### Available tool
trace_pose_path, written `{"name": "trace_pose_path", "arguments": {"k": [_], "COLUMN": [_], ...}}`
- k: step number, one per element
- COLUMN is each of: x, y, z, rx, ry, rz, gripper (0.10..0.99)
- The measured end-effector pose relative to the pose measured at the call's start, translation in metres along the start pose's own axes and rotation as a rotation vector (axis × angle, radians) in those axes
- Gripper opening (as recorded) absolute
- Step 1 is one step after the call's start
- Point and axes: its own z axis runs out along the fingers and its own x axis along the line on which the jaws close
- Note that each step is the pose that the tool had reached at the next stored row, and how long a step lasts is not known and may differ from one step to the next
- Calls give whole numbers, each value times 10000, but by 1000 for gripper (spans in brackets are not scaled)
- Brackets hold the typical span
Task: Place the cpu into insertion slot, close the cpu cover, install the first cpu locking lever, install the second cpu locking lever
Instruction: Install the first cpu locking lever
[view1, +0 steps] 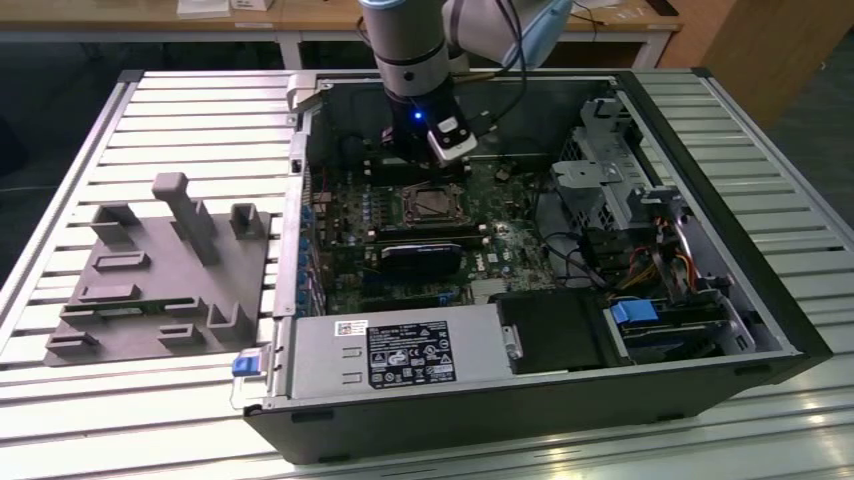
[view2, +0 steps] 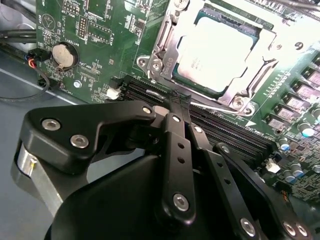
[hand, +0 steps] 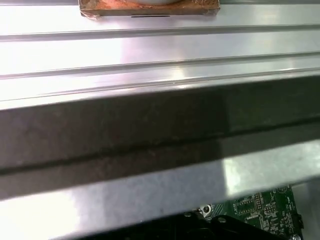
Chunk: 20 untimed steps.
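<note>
Ribbed metal table (view1: 200, 110) (desks (view1: 334, 15) behind), open case (view1: 534, 425), fingers (view2: 177, 145) pressed together — near cpu (view2: 212, 52)

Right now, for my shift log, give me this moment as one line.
chip under cover | cover down over chip | gripper shut, tip beside lever wire | lever wire latching unclear

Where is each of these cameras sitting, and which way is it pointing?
Exterior view: off the arm, looking down into the open computer case; shows the arm and pincer.
Second wrist view: on the arm, looking past the shut pincer at the cpu.
First wrist view: on the arm, facing the case's dark wall, with a corner of green board.
Shared: exterior and second wrist views both show the pincer and green board.
</note>
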Motion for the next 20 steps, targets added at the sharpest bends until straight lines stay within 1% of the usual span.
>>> {"name": "trace_pose_path", "arguments": {"k": [3,6,11,20], "x": [4,7,13,21], "y": [15,25,43,58], "z": [7,15,27,50], "rx": [47,116,185,389], "ry": [-15,-38,-61,-122], "rz": [48,126,206,364], "gripper": [102,102,102,102]}}
